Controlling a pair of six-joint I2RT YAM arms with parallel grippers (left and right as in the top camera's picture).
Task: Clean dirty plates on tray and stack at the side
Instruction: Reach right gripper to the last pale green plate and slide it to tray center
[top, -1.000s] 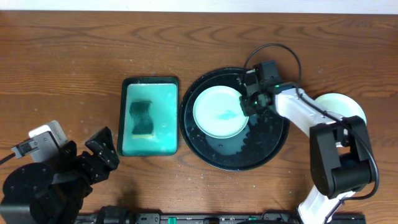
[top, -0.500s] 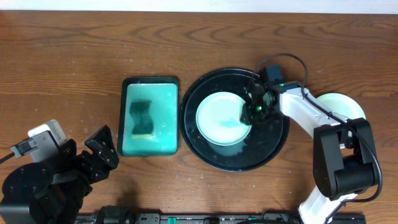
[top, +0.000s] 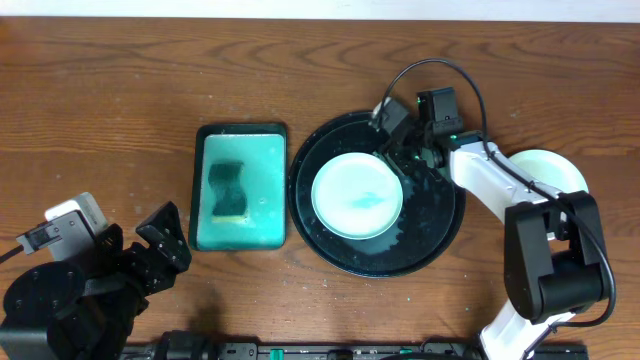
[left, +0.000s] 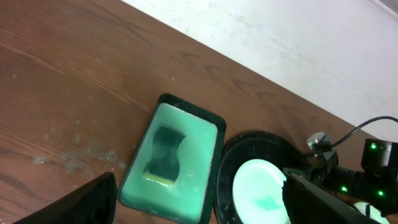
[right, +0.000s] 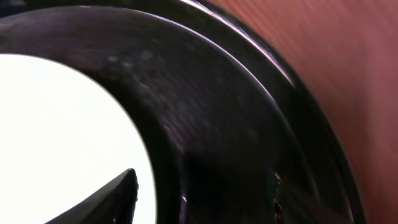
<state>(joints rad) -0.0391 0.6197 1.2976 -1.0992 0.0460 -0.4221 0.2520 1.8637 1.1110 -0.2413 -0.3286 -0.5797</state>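
My R gripper (top: 400, 140) hangs over the tray (top: 440, 225) at its 1 o'clock, fingers spread, holding nothing. In the wrist view one dark wedge-shaped fingertip (right: 112, 199) shows against the plate's white edge; the other is only a dim shape at lower right.

Tray is round, black & glossy, w/ a raised rim & fine wet specks on its floor. One plate (top: 345, 180) lies flat inside it, a bit toward 9 o'clock of centre. It's small, round, shallow, smooth, pale mint-white, w/ a teal smear (top: 370, 197) just right of its middle.

A 2nd plate (top: 548, 165), same pale colour, sits on the table (top: 120, 90) at the tray's 3 o'clock, off the tray & partly hidden by my R arm (top: 490, 180). Can't tell if more lie under it.

At the tray's 9 o'clock, just beside it, is a rectangular green tub (top: 265, 215) w/ rounded corners & a dark rim. It holds a wavy-sided dark green sponge (top: 228, 192) w/ a yellowish edge.

My L gripper (top: 172, 240) is well apart, near the table's 7 o'clock, fingers spread wide & empty. Table is brown wood w/ clear grain.
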